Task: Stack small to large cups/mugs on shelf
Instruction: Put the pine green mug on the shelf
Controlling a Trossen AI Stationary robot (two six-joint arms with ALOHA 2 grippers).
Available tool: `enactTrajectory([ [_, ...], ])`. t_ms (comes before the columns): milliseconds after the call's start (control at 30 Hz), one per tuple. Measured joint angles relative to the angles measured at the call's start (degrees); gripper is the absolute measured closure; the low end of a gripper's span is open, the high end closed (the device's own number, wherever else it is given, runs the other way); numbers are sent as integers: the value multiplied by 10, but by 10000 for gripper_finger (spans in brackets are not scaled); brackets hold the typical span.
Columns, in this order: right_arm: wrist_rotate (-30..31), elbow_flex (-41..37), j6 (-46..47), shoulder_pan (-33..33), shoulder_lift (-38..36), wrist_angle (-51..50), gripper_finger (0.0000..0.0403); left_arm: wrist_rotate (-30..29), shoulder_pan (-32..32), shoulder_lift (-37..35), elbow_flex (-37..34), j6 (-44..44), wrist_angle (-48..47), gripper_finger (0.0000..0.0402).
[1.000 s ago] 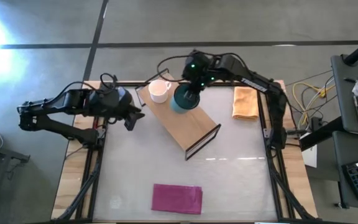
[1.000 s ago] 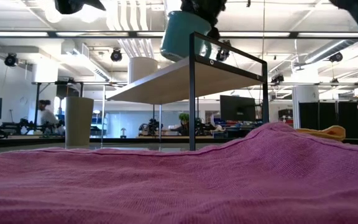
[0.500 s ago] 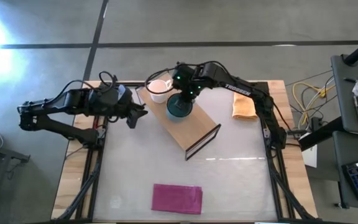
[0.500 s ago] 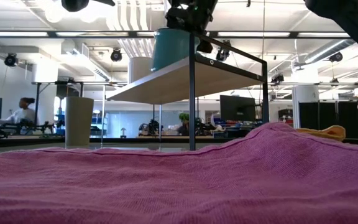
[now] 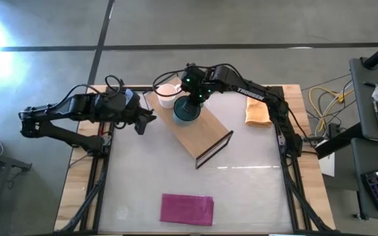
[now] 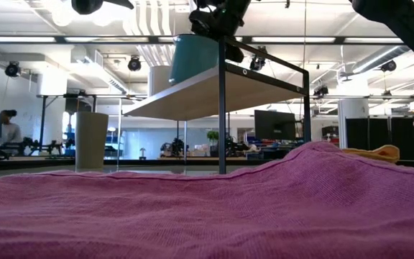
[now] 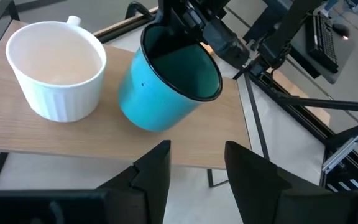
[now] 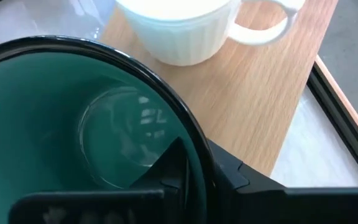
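white ribbed mug [image 7: 56,77], teal mug [image 7: 166,87] with dark rim, light-wood shelf [image 5: 205,131], magenta cloth [image 5: 187,209]

magenta cloth [image 5: 186,209] at worktop [image 5: 254,183] near edge, orange cloth [image 5: 258,108] at far right, well apart

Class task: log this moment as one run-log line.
right gripper: shut on teal mug rim, mug tilted on shelf | white mug: beside it, upright | left gripper: open, off shelf

We cannot see the teal mug's [image 5: 187,112] handle in any view. In the low view, a magenta cloth [image 6: 207,208] hides the near tabletop, and the olive cup's [image 6: 91,140] base sits behind it.
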Motion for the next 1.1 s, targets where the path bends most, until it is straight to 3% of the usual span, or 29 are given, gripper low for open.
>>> enactTrajectory([
  [700,-14,-3,1,0,18,5,360,-14,0,2,-4,-13,-8,265],
  [1100,-14,0,15,0,15,-3,259,-32,0,2,-4,-8,-30,265],
])
